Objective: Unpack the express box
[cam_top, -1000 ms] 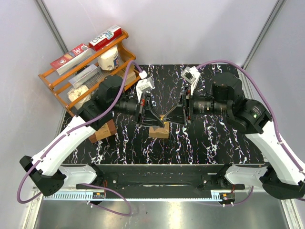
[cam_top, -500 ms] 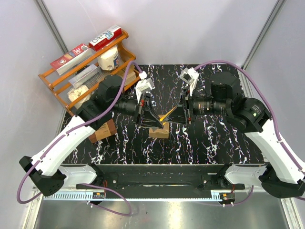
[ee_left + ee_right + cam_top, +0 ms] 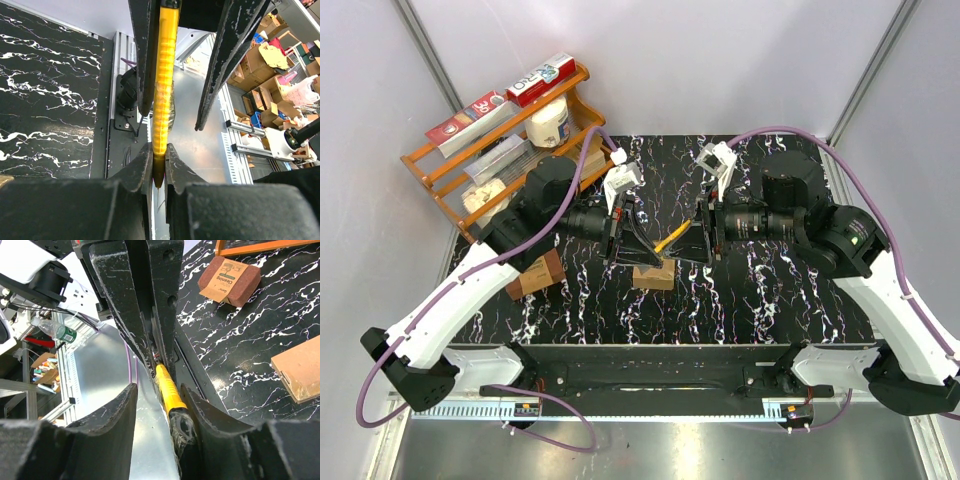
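1. Box (image 3: 655, 276): on tabletop (image 3: 770, 300), directly under both wrists.
2. Left fingers (image 3: 142, 167): pinching yellow tool (image 3: 164, 100) by its tip. Thin hold; likely to slip.
3. Right fingers (image 3: 117, 410): spread around the tool. If the left lets go early, it drops.

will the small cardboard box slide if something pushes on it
Likely slides easily: the express box is small and sits loose on the glossy table. Probably light, so a high push may tip it. Nothing pins it; the left gripper has its jaws shut on the yellow tool.
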You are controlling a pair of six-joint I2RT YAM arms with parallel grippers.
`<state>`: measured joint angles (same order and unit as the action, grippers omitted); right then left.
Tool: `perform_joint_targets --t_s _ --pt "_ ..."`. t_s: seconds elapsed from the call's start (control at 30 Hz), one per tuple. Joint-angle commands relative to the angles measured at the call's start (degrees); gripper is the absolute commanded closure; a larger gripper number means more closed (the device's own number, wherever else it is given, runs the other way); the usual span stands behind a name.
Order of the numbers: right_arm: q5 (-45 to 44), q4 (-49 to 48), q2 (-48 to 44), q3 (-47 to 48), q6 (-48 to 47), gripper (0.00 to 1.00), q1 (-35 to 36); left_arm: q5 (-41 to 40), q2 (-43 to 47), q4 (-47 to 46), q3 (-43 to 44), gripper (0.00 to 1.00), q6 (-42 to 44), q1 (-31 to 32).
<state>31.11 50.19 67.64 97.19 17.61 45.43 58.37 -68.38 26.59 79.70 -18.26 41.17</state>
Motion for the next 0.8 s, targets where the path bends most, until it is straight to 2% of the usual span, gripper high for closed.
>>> perform_joint_targets --t_s 0.0,0.2,0.43,0.67,0.77 --pt "-0.08 -4.66 -0.05 0.38 1.02 0.55 0.54 1.66 0.7 -3.3 -0.16 1.0 -0.55 -0.21" --pt "-0.7 -8.61 -0.75 -1.29 2.87 0.55 0.36 1.66 0.79 -4.0 -0.77 1.0 -0.99 -0.21" --pt "1.14 -9.41 -0.66 -2.62 3.23 0.67 0.45 0.7 0.7 -4.44 -0.51 1.0 -0.9 -0.21" --pt "3.34 -7.83 -1.63 -2.27 1.12 0.5 0.45 -0.27 0.53 -0.93 0.54 1.0 1.47 -0.3" --pt "3.87 -6.43 -1.54 -1.48 0.06 0.52 0.45 -0.27 0.44 -0.49 0.63 1.0 1.74 -0.39"
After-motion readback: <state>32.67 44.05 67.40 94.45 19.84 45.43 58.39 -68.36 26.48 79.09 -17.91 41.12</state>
